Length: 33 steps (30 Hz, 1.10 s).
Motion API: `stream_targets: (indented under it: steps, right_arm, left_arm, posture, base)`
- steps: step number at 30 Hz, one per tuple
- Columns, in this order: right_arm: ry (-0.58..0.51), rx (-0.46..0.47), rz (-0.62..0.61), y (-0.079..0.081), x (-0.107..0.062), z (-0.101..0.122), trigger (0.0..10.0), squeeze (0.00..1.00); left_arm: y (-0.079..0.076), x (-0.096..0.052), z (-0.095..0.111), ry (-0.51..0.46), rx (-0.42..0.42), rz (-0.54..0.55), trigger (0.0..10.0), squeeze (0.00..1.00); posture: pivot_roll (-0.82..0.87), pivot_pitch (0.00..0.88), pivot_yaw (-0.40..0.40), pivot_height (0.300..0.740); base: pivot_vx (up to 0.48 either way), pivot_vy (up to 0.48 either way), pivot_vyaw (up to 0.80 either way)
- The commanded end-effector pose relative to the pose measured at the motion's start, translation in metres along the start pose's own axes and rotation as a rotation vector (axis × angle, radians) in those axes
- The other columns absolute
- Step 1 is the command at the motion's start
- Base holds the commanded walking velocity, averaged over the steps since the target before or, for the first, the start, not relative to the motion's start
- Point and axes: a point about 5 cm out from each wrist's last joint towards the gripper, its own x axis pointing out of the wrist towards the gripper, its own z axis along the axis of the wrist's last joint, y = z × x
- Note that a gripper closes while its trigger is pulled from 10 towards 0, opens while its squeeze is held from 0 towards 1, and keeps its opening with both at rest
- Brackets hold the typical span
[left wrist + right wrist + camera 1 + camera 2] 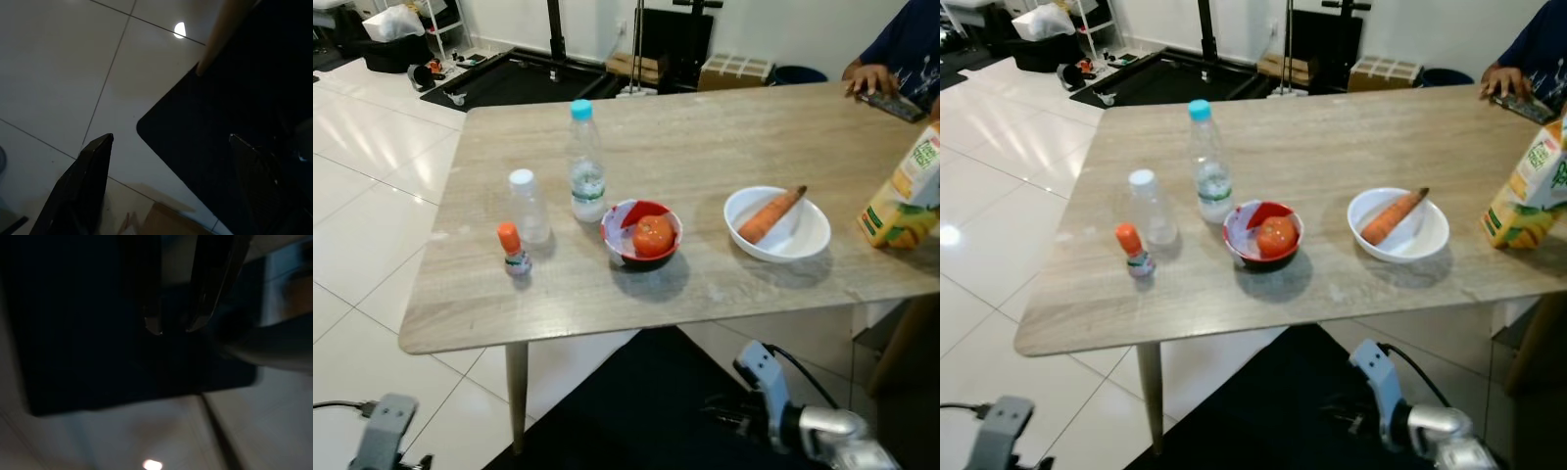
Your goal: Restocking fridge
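Note:
On the wooden table [705,137] stand a tall water bottle with a blue cap [586,162], a small clear bottle with a white cap [528,206] and a tiny orange-capped bottle [513,250]. A red bowl [625,220] holds a tomato [653,235]. A white bowl [798,240] holds a carrot [770,214]. A juice carton [906,191] leans at the table's right edge. Both arms hang below the table's front edge. My left gripper [171,137] is open over the floor tiles. My right gripper [173,329] is shut, empty, over a dark mat.
A person's hand [869,76] rests on a phone at the table's far right corner. A black mat [636,411] lies on the white tiles under the table's front edge. Black stands, boxes and clutter [651,59] line the far wall.

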Motion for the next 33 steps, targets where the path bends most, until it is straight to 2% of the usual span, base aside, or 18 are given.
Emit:
stream_targets:
  steps: [1, 2, 3, 4, 5, 6, 7, 8, 10, 13, 14, 15, 16, 17, 25, 26, 29, 33]
  right_arm:
    - [0.013, 0.006, -0.11, -0.004, 0.001, -0.007, 10.0, 0.0]
    - [0.013, 0.006, -0.11, -0.004, 0.001, -0.007, 10.0, 0.0]
    - [0.012, 0.007, -0.132, -0.003, 0.003, -0.007, 10.0, 0.0]
    - [0.012, 0.006, -0.15, 0.0, 0.005, -0.008, 10.0, 0.0]
    - [0.012, 0.006, -0.15, 0.0, 0.005, -0.008, 10.0, 0.0]
    - [0.011, 0.006, -0.162, 0.002, 0.007, -0.009, 10.0, 0.0]
    - [0.011, 0.006, -0.162, 0.002, 0.007, -0.009, 10.0, 0.0]
    - [0.016, 0.006, -0.167, 0.007, 0.011, -0.012, 10.0, 0.0]
    - [0.033, 0.002, -0.169, 0.013, 0.014, -0.017, 10.0, 0.0]
    - [0.033, 0.002, -0.169, 0.013, 0.014, -0.017, 10.0, 0.0]
    - [0.065, -0.008, -0.17, 0.021, 0.017, -0.026, 10.0, 0.0]
    - [0.065, -0.008, -0.17, 0.021, 0.017, -0.026, 10.0, 0.0]
    - [0.113, -0.014, -0.177, 0.034, 0.021, -0.04, 10.0, 0.0]
    - [0.131, -0.012, -0.183, 0.038, 0.022, -0.045, 10.0, 0.0]
    - [0.159, 0.001, -0.199, 0.05, 0.027, -0.052, 10.0, 0.0]
    - [0.135, -0.02, -0.188, 0.057, 0.032, -0.048, 10.0, 0.0]
    - [0.103, -0.035, -0.181, 0.061, 0.034, -0.044, 10.0, 0.0]
    - [0.03, -0.073, -0.184, 0.057, 0.032, -0.038, 10.0, 0.0]
  left_arm:
    - [-0.017, 0.005, 0.001, -0.024, 0.003, -0.059, 10.0, 0.0]
    - [-0.017, 0.005, 0.001, -0.024, 0.003, -0.059, 10.0, 0.0]
    - [-0.07, 0.021, 0.019, -0.142, 0.053, -0.185, 10.0, 0.0]
    - [-0.117, 0.028, 0.038, -0.246, 0.088, -0.298, 10.0, 0.0]
    - [-0.117, 0.028, 0.038, -0.246, 0.088, -0.298, 10.0, 0.0]
    - [-0.147, 0.029, 0.051, -0.315, 0.105, -0.366, 10.0, 0.0]
    - [-0.147, 0.029, 0.051, -0.315, 0.105, -0.366, 10.0, 0.0]
    - [-0.164, 0.029, 0.057, -0.335, 0.132, -0.399, 10.0, 0.0]
    - [-0.165, 0.03, 0.055, -0.305, 0.144, -0.388, 10.0, 0.0]
    - [-0.165, 0.03, 0.055, -0.305, 0.144, -0.388, 10.0, 0.0]
    - [-0.161, 0.031, 0.044, -0.245, 0.137, -0.349, 10.0, 0.0]
    - [-0.161, 0.031, 0.044, -0.245, 0.137, -0.349, 10.0, 0.0]
    - [-0.155, 0.031, 0.026, -0.166, 0.108, -0.301, 10.0, 0.0]
    - [-0.154, 0.03, 0.02, -0.148, 0.102, -0.294, 10.0, 0.0]
    - [-0.157, 0.028, 0.013, -0.139, 0.113, -0.29, 10.0, 0.0]
    - [-0.156, 0.026, 0.009, -0.146, 0.117, -0.269, 10.0, 0.0]
    - [-0.152, 0.025, 0.004, -0.151, 0.114, -0.253, 10.0, 0.0]
    - [-0.144, 0.019, -0.001, -0.199, 0.074, -0.248, 10.0, 0.0]
  posture:
    - [-0.13, 0.098, 0.045, 0.74]
    - [-0.13, 0.098, 0.045, 0.74]
    - [-0.13, 0.098, 0.045, 0.74]
    - [-0.14, 0.101, 0.042, 0.74]
    - [-0.14, 0.101, 0.042, 0.74]
    - [-0.14, 0.101, 0.042, 0.74]
    - [-0.14, 0.101, 0.042, 0.74]
    - [-0.14, 0.107, 0.041, 0.74]
    - [-0.14, 0.107, 0.04, 0.74]
    - [-0.14, 0.107, 0.04, 0.74]
    - [-0.14, 0.107, 0.033, 0.74]
    - [-0.14, 0.107, 0.033, 0.74]
    - [-0.14, 0.108, 0.028, 0.74]
    - [-0.14, 0.108, 0.028, 0.74]
    - [-0.14, 0.107, 0.023, 0.74]
    - [-0.13, 0.104, 0.009, 0.74]
    - [-0.12, 0.105, 0.002, 0.74]
    - [-0.12, 0.111, -0.004, 0.74]
  base:
    - [0.0, 0.0, 0.0]
    - [0.0, 0.0, 0.0]
    - [0.0, 0.0, 0.0]
    - [0.0, 0.0, 0.0]
    - [0.0, 0.0, 0.0]
    - [0.0, 0.0, 0.0]
    - [0.0, 0.0, 0.0]
    - [0.0, 0.0, 0.0]
    - [0.0, 0.0, 0.0]
    - [0.0, 0.0, 0.0]
    - [0.0, 0.0, 0.0]
    - [0.0, 0.0, 0.0]
    - [0.0, 0.0, 0.0]
    - [0.0, 0.0, 0.0]
    - [0.0, 0.0, 0.0]
    - [0.0, 0.0, 0.0]
    - [0.0, 0.0, 0.0]
    - [0.0, 0.0, 0.0]
